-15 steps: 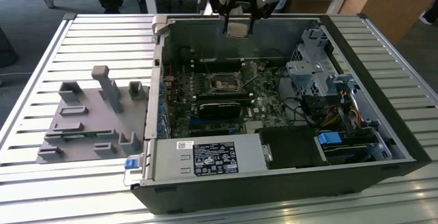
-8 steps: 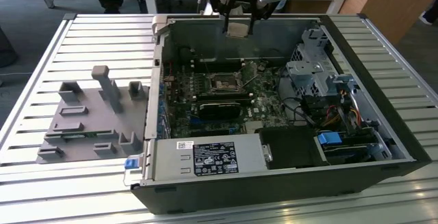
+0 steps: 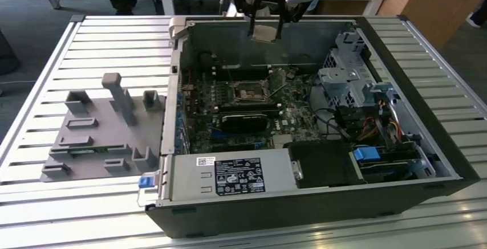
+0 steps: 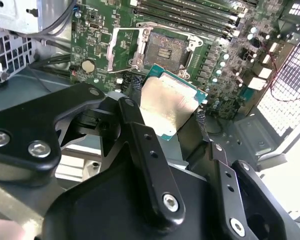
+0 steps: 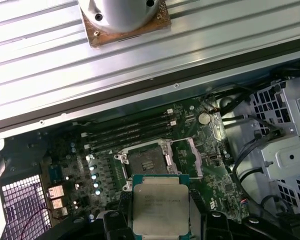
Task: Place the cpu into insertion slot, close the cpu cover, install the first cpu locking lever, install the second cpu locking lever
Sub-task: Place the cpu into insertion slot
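One hand (image 3: 266, 31): clamped on cpu (image 5: 160, 205) edges.
Cpu: flat square, silvery metal top.
Insertion slot (image 3: 249, 92): dark square, cpu's 6 o'clock, exterior view.

The cpu (image 3: 264, 32), a flat square chip with a pale silver top and a green edge, hangs tilted in the gripper (image 3: 266, 36) over the far side of the case (image 3: 304, 215). The insertion slot (image 5: 146, 164) has a dark centre and lies uncovered. The cpu cover (image 4: 111, 49), a thin silvery frame, is swung open beside it.
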